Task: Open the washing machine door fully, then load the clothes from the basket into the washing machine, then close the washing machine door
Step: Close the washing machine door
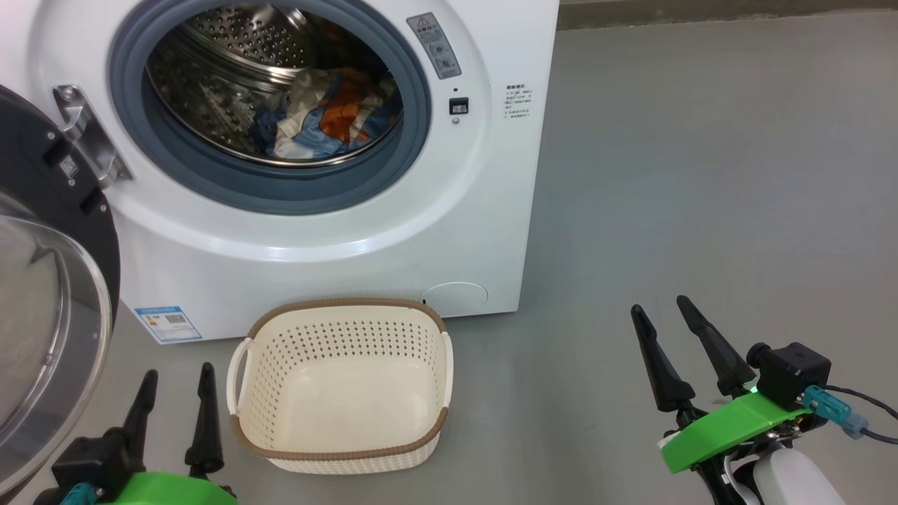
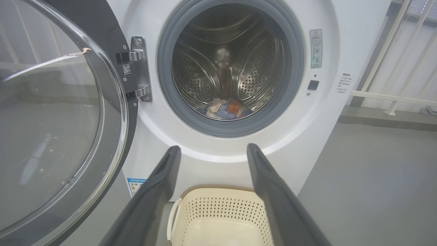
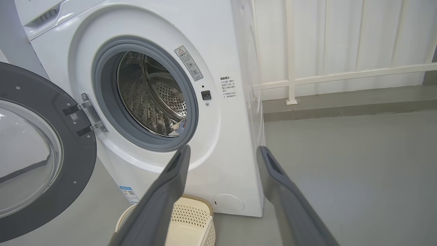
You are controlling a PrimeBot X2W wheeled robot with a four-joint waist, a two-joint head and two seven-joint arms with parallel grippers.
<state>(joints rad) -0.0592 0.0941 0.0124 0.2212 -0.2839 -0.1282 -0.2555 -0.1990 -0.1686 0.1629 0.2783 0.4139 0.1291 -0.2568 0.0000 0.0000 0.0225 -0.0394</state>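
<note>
Two of three steps appear done; door closing remains.

- washing machine door (image 1: 42, 315): swung wide at the left; glossy black ring, bulging clear glass bowl, steel hinge (image 1: 88, 133). Not yet shut.
- washing machine (image 1: 435, 210): white boxy front-loader, smooth enamel face, grey rubber ring (image 1: 280, 196) around the perforated steel drum (image 1: 231, 42).
- clothes (image 1: 330, 116): soft crumpled heap, blue, orange and cream, lying low in the drum.
- basket (image 1: 344, 306): on the floor (image 1: 701, 175) just before the machine; cream perforated plastic, rounded rectangle, brown woven-look rim, white side handles; nothing inside.
- left gripper (image 1: 179, 372): near left, beside the basket; long dark tapered fingers spread, grasping nothing.
- right gripper (image 1: 658, 304): near right, well apart from the basket; fingers spread, grasping nothing.
- floor: smooth grey, matt.
</note>
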